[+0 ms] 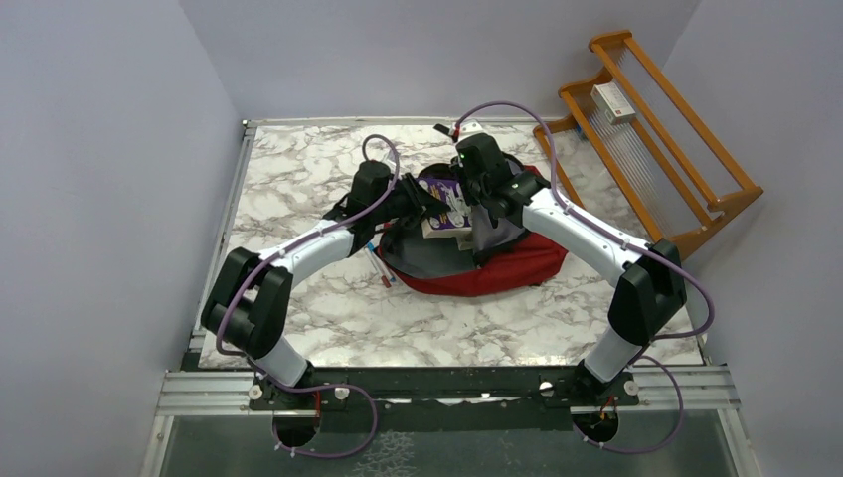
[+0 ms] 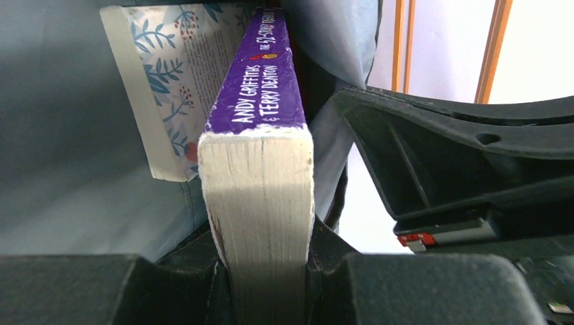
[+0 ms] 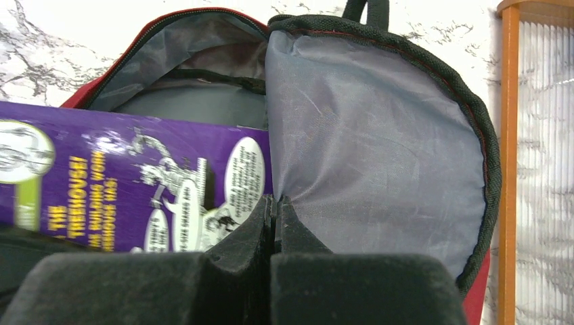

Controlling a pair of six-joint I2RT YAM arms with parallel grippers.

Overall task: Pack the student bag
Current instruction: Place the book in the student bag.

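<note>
The left gripper has its jaws clamped on the page edge of a thick purple book, which sits beside a floral-covered book in the grey-lined mouth of the student bag. The right gripper is pinched tight on the bag's grey flap, holding it up. The red bag lies mid-way across the marble table, with a wooden rack off to the far right.

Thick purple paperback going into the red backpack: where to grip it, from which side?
Pinch the thick purple paperback across its thickness at the outer end, one finger on each cover, approaching from outside the bag's mouth, as the left gripper has it. The covers give parallel faces, and the free end leads into the red fabric backpack, whose grey-lined flap the right gripper holds open.
</note>
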